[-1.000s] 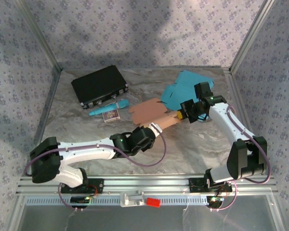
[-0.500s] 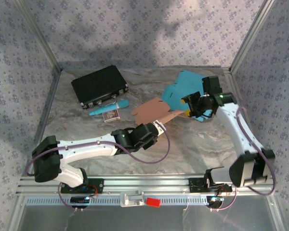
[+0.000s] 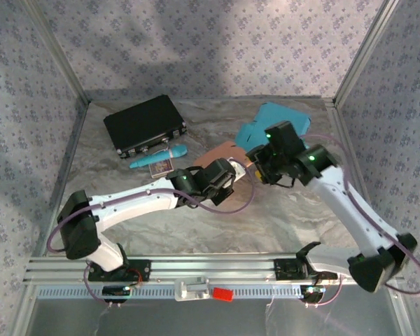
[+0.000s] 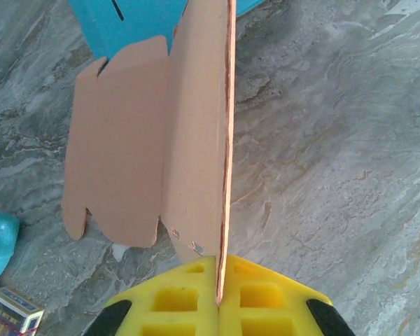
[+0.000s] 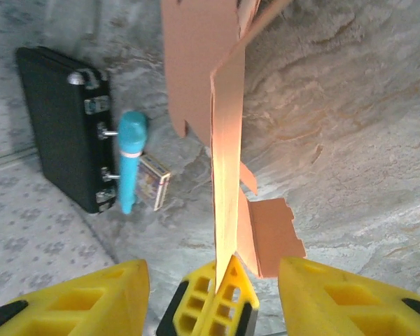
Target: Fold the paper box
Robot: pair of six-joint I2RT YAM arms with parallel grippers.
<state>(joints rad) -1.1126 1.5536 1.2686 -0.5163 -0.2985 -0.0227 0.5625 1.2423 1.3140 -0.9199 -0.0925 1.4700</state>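
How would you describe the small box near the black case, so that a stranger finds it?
On the table, find the black case at the far left. A teal microphone lies in front of its latches, and the small box lies beside that microphone, on the side nearer the arms. It is the smallest thing there, a flat pack with a printed face.

Tan paper box (image 4: 126, 140), black case (image 3: 145, 124), grey marbled table (image 3: 287, 210)
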